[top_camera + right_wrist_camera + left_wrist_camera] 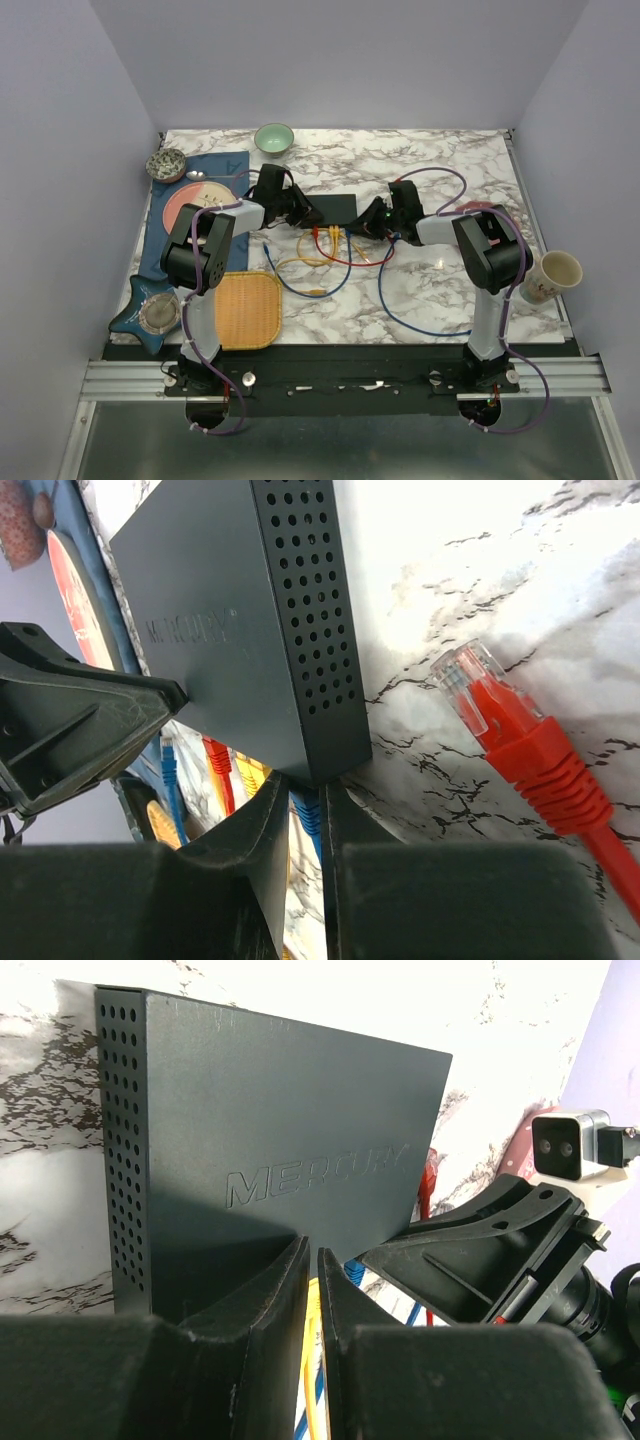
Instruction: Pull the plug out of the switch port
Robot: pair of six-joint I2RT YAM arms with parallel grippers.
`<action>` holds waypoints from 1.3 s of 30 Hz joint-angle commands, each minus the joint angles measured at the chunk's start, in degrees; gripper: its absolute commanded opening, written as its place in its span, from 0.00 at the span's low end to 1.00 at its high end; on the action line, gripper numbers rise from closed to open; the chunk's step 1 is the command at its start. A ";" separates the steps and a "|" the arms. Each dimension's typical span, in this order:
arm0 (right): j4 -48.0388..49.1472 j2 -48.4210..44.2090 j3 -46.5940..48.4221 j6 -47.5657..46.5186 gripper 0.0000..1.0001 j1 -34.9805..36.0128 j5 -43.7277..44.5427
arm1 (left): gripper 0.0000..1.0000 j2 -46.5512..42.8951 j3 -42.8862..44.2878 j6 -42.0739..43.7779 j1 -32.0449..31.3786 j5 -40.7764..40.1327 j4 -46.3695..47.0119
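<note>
Grasp step in hand: the black switch box (pixel 335 208) lies mid-table, the left gripper (pixel 312 1252) clenched near shut at its port edge, the right gripper (pixel 308 785) pinched narrow about the blue lead (pixel 308 822), grip unconfirmed; next likely needs a straight outward pull.

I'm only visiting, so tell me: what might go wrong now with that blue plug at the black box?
1. The right gripper pinches the blue plug. If its latch catches, the switch may drag along, with only the left gripper at its edge to brace it.
2. The yellow plug sits close beside the blue one, so a finger might snag it.
3. Both grippers crowd the same edge and could bump each other.
</note>
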 commanded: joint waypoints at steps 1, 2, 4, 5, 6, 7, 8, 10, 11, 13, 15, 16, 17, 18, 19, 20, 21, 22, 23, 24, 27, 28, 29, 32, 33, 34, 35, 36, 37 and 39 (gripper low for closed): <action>0.32 1.85 -0.62 -1.23 0.01 0.22 -0.56 | 0.24 0.97 -0.90 0.97 -0.37 0.53 -2.36; 0.32 1.68 -0.80 -1.41 0.00 0.22 -0.82 | 0.24 0.80 -0.81 0.88 -0.29 0.79 -2.45; -0.12 1.24 -1.15 -2.55 0.01 0.22 -0.82 | 0.24 0.09 -0.90 0.62 -0.29 1.67 -2.36; -0.47 1.06 -1.15 -2.90 0.01 0.13 -0.73 | 0.24 -0.43 -0.99 0.53 -0.37 1.93 -2.27; -1.17 0.71 -1.15 -3.26 0.00 0.13 -0.73 | 0.24 -0.78 -1.16 0.18 -0.37 2.72 -1.84; -1.43 0.62 -1.06 -3.69 0.00 0.21 -0.65 | 0.23 -0.96 -1.42 -0.35 -0.46 3.25 -1.05; -1.70 0.71 -1.15 -3.87 0.00 0.22 -0.65 | 0.24 -1.05 -1.43 -0.52 -0.64 3.77 -0.87; -2.31 0.36 -1.15 -4.49 0.00 0.22 -0.73 | 0.23 -0.70 -1.25 -0.70 -1.34 5.09 -0.43; -2.58 0.36 -1.06 -4.58 0.00 0.22 -0.73 | 0.23 -0.53 -1.16 -0.88 -1.69 5.27 -0.34; -3.54 0.18 -0.97 -5.10 0.00 0.22 -0.73 | 0.23 0.35 -1.16 -0.88 -2.83 5.71 0.10; -4.59 0.09 -0.89 -5.89 0.00 0.22 -0.73 | 0.23 1.41 -1.25 -1.32 -3.36 5.97 0.54; -4.69 -0.26 -1.06 -6.24 0.00 0.22 -0.82 | 0.23 1.76 -1.34 -1.67 -3.45 5.98 1.24; -5.04 -0.43 -1.24 -6.77 0.00 0.30 -1.00 | 0.23 2.11 -1.34 -2.10 -3.45 6.15 1.68; -5.65 -0.70 -1.50 -7.12 0.00 0.22 -1.17 | 0.23 2.81 -1.34 -2.89 -3.45 6.24 2.12; -6.00 -0.87 -1.67 -7.39 0.00 0.13 -1.70 | 0.23 3.16 -0.90 -3.16 -3.45 6.24 2.38; -6.27 -1.22 -1.85 -8.09 0.00 0.21 -1.87 | 0.23 3.52 -0.73 -3.42 -3.45 6.33 2.47; -7.14 -1.31 -1.94 -8.44 0.00 0.22 -2.22 | 0.23 4.13 -0.46 -3.78 -3.45 6.24 2.65; -7.58 -1.49 -2.29 -8.88 0.00 0.30 -2.84 | 0.23 4.31 -0.11 -4.30 -3.45 6.24 3.17; -7.85 -1.84 -2.55 -9.49 0.00 0.30 -3.10 | 0.23 4.57 0.07 -4.57 -3.45 6.15 3.35; -8.29 -1.93 -2.73 -9.76 0.00 0.30 -3.45 | 0.23 4.84 0.15 -4.83 -3.45 6.06 3.44; -8.99 -2.63 -3.61 -10.55 0.00 0.30 -4.25 | 0.23 5.19 0.68 -5.10 -3.45 5.71 3.70; -9.08 -2.98 -3.87 -10.64 0.00 0.30 -4.25 | 0.23 5.19 0.68 -5.18 -3.45 5.71 3.79; -9.08 -3.33 -4.40 -10.99 0.00 0.30 -4.16 | 0.23 5.19 0.68 -5.36 -3.45 5.71 3.88; -9.87 -4.56 -4.49 -11.34 0.00 0.30 -4.60 | 0.23 5.01 0.59 -5.45 -3.45 5.54 4.06; -10.74 -4.74 -4.40 -11.52 0.00 0.30 -4.78 | 0.23 4.93 0.68 -5.36 -3.36 5.54 4.14; -11.28 -5.26 -4.23 -11.61 0.00 0.30 -4.86 | 0.23 4.93 0.60 -5.45 -3.45 5.54 4.23; -11.80 -6.05 -4.31 -11.78 0.00 0.30 -4.52 | 0.23 4.84 0.59 -5.54 -3.45 5.54 4.41; -12.07 -7.11 -5.18 -11.78 0.00 0.22 -3.56 | 0.23 4.49 0.51 -5.62 -3.45 5.62 4.58; -12.33 -10.42 -5.80 -11.96 0.00 0.30 -0.33 | 0.23 4.14 0.51 -5.62 -3.19 5.62 4.93; -15.91 -13.69 -6.42 -13.36 0.00 0.30 4.34 | 0.23 2.57 0.07 -5.80 -2.66 5.54 5.55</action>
